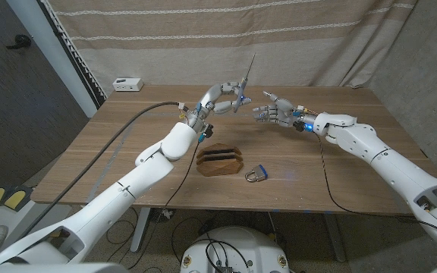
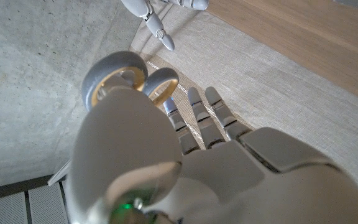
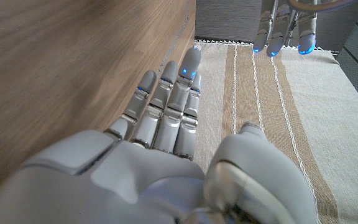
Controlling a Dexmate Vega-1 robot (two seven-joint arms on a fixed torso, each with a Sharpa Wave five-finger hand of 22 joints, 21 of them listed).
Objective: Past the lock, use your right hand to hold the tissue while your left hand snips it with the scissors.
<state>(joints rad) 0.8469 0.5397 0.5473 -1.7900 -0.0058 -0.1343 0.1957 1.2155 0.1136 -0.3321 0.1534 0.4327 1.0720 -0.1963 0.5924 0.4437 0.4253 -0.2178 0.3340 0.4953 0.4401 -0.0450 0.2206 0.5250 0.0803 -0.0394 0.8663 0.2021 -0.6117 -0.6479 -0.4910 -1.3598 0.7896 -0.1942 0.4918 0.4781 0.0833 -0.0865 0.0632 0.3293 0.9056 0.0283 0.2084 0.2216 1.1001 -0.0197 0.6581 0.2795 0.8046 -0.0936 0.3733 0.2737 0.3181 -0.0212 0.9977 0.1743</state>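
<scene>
Nearest, lock (image 1: pixel 256 174) lay low-centre on the surface (image 1: pixel 127 136). Upper-centre, left hand (image 1: pixel 222 98) gripped scissors (image 1: pixel 243 89); right hand (image 1: pixel 275 114) hung open, empty. No tissue visible; it needs holding taut first.

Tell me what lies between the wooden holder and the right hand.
In the head view, only bare table lies between the wooden holder and the raised right hand; the padlock sits off that line, nearer the front edge.
</scene>
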